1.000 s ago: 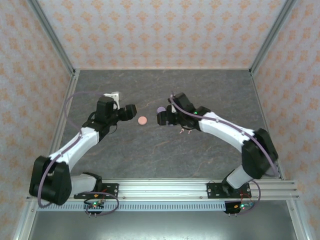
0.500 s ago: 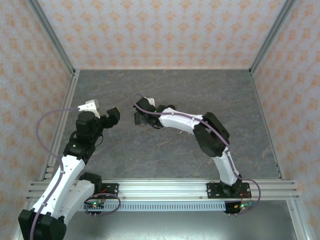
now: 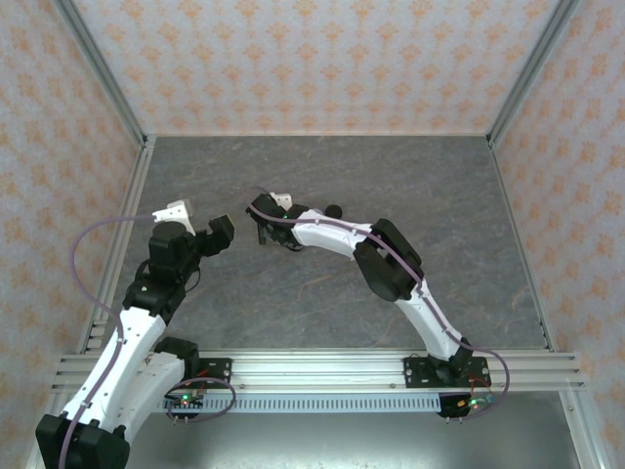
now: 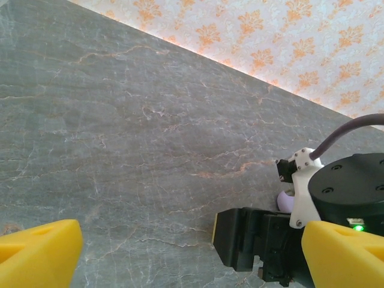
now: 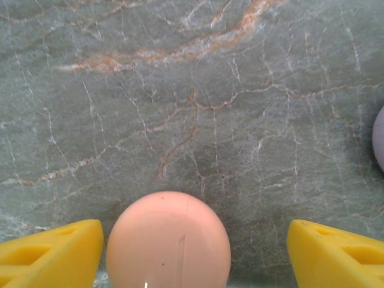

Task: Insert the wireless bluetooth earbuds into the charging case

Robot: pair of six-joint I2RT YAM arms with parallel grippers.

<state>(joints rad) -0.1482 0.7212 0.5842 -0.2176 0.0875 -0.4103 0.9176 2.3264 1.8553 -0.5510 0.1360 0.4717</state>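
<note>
A round pink charging case [image 5: 168, 243], closed with a thin seam across it, lies on the grey stone table between my right gripper's [image 5: 195, 255] yellow fingers [image 5: 51, 252]. It sits close to the left finger, with a wide gap to the right one, so the jaws are open. From above, that gripper [image 3: 260, 225] hangs over the case and hides it. My left gripper [image 3: 223, 231] stands open just to its left, facing it, with nothing held between the fingers [image 4: 36, 255]. The earbuds are out of view.
A lilac rounded object [image 4: 287, 201] lies beside the right gripper and shows again at the edge of the right wrist view [image 5: 379, 138]. A small black round object [image 3: 334, 209] lies behind the right arm. Patterned walls [image 3: 312, 59] enclose the table.
The right arm has swung left across the table and now covers the pink case. The left arm has pulled back toward the left and near side.
</note>
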